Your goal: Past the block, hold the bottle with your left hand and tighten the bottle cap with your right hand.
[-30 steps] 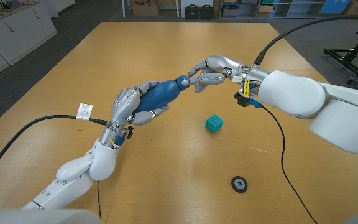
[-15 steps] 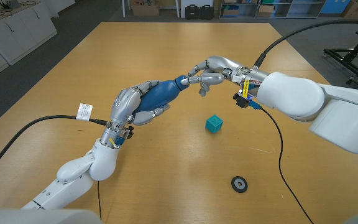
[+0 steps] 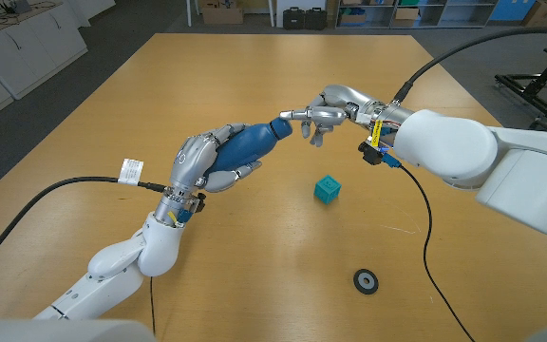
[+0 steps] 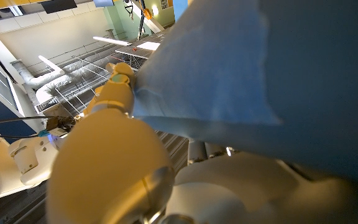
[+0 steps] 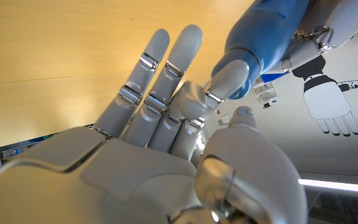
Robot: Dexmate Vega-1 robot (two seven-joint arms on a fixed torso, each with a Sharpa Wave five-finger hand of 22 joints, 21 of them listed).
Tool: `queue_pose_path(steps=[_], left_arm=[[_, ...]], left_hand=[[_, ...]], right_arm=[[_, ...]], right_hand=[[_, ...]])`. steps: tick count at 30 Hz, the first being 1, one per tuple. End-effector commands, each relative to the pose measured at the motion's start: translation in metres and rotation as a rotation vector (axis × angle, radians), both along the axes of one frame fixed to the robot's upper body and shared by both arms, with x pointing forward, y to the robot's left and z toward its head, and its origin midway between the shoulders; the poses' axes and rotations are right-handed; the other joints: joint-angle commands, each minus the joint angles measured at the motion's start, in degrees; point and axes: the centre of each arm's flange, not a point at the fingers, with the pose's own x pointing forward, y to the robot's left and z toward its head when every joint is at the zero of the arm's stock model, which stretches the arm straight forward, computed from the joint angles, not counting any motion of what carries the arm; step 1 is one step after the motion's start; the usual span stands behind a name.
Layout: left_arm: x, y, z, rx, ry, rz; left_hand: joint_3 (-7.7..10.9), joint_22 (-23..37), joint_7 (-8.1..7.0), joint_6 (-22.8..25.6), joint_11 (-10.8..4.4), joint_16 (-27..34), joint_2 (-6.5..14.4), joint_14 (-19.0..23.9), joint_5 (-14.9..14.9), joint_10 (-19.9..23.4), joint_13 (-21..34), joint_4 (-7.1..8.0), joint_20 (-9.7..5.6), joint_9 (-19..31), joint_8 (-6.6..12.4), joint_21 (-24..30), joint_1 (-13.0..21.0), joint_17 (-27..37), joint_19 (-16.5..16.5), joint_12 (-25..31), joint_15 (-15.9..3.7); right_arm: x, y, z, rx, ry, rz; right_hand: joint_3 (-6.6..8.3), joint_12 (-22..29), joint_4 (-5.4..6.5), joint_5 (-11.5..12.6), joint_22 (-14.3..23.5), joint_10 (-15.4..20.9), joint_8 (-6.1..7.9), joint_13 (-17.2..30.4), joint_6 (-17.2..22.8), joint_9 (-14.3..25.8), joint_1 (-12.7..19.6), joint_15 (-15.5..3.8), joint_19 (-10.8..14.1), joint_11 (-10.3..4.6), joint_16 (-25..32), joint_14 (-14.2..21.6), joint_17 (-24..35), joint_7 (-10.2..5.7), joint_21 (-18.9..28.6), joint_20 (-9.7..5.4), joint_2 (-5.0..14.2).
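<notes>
Bottle held by left hand; cap in plain view, right hand fingertip at its edge.

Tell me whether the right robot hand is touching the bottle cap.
Touching. In the right wrist view, a fingertip of the right robot hand is against the bottle cap.

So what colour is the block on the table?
Teal, clearest in the head view: block.

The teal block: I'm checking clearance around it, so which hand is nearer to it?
Right. The right hand is at the bottle cap, just beyond the teal block. The left hand grips the bottle's body farther off to the block's left.
</notes>
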Motion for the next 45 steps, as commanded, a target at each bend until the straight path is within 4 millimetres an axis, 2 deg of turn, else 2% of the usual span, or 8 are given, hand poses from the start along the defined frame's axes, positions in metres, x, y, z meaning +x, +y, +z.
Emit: queue_pose_path(steps=[1,4,5,6,13,20,29,45], left_arm=[[0.0,0.001,-0.002,-0.011,0.001,-0.001],[0.001,0.001,-0.003,-0.019,0.004,-0.006],[0.001,0.002,-0.004,-0.021,0.007,-0.007],[0.001,0.002,-0.004,-0.023,0.01,-0.008],[0.002,0.004,-0.005,-0.041,0.031,-0.019],[0.006,0.009,-0.004,-0.107,0.099,-0.081],[0.011,0.011,0.003,-0.196,0.181,-0.202],[0.027,0.008,0.017,-0.365,0.311,-0.438]], left_hand=[[-0.09,0.2,-12.61,18.1,-10.36,0.2,15.8,0.9,0.3,10.6,0.1,0.3,-7.13,0.3,0.5,0.1,15.5,0.3,-0.1,0.1,-8.31],[-0.11,0.2,-12.56,18.1,-10.26,0.2,15.8,0.9,0.3,10.6,0.1,0.32,-7.12,0.3,0.52,0.1,15.5,0.3,-0.1,0.1,-8.31],[-0.13,0.2,-12.59,18.2,-10.31,0.2,15.8,0.9,0.4,10.6,0.1,0.33,-7.11,0.3,0.51,0.1,15.5,0.3,-0.1,0.1,-8.3],[-0.15,0.2,-12.55,18.2,-10.43,0.2,15.9,0.9,0.4,10.7,0.2,0.34,-7.1,0.3,0.5,0.2,15.5,0.3,-0.1,0.1,-8.3],[-0.21,0.2,-12.65,18.1,-10.52,0.2,15.9,1.0,0.4,10.7,0.2,0.36,-7.09,0.3,0.45,0.2,15.6,0.3,-0.1,0.1,-8.3],[-0.29,0.2,-12.73,18.1,-10.47,0.2,15.9,1.0,0.4,10.7,0.3,0.37,-7.09,0.3,0.41,0.2,15.6,0.4,-0.1,0.0,-8.3],[-0.39,0.2,-12.74,18.0,-10.35,0.1,15.9,1.0,0.4,10.7,0.3,0.37,-7.1,0.3,0.35,0.2,15.6,0.4,-0.2,-0.1,-8.3],[-0.55,0.2,-12.54,18.0,-10.27,0.1,16.0,1.0,0.5,10.9,0.4,0.45,-7.1,0.3,0.29,0.3,15.6,0.5,-0.2,-0.2,-8.28]], right_arm=[[-0.005,-0.005,-0.001,-0.033,-0.054,-0.118],[-0.008,-0.009,-0.003,-0.022,-0.11,-0.154],[-0.009,-0.01,-0.004,-0.021,-0.135,-0.168],[-0.01,-0.012,-0.005,-0.018,-0.162,-0.183],[-0.012,-0.022,-0.01,0.017,-0.224,-0.24],[-0.007,-0.028,-0.021,0.111,-0.231,-0.129],[-0.008,-0.034,-0.033,0.172,-0.303,-0.011],[0.024,-0.063,-0.084,0.535,-0.318,0.242]], right_hand=[[-2.32,-7.9,3.2,0.4,-0.3,-4.2,-4.05,-10.7,-12.3,-2.7,-5.6,-0.2,-1.3,-0.39,-0.8,-3.5,0.8,0.55,-0.6,0.59,-0.5],[-3.93,-16.2,4.14,0.4,-0.7,-10.6,-11.53,-19.1,-24.6,-6.9,-7.9,0.03,-2.2,-0.52,-2.5,-8.1,2.1,2.65,-1.3,2.67,-0.6],[-3.93,-16.2,4.14,0.4,-0.7,-10.6,-11.53,-19.1,-24.6,-6.9,-7.9,0.03,-2.2,-0.52,-2.5,-8.1,2.1,2.65,-1.3,2.67,-0.6],[-4.85,-20.3,4.5,0.4,-0.7,-19.7,-15.94,-19.9,-32.0,-8.0,-9.4,0.7,-3.9,0.21,-3.8,-12.1,2.2,3.24,-2.1,4.35,-1.01],[-6.25,-31.2,3.44,0.6,-0.2,-42.6,-25.07,-20.2,-48.6,-9.5,-10.5,10.45,-15.7,6.83,-9.9,-31.0,1.3,5.46,-6.8,11.02,-1.94],[-5.77,-38.9,2.11,0.6,0.4,-52.9,-28.52,-23.6,-54.3,-10.4,-9.4,15.76,-20.9,10.65,-15.3,-43.5,-0.9,7.57,-8.4,12.44,-1.26],[-3.08,-45.7,-1.55,1.0,0.8,-59.9,-32.64,-27.9,-60.4,-11.3,-3.8,16.9,-29.9,10.3,-19.9,-53.2,-3.8,7.17,-11.4,15.55,0.64],[-1.76,-48.4,-3.39,0.9,0.7,-61.2,-33.75,-30.3,-60.5,-11.5,-1.5,16.46,-32.7,13.95,-21.7,-57.0,-5.7,8.5,-12.5,10.98,1.39]])
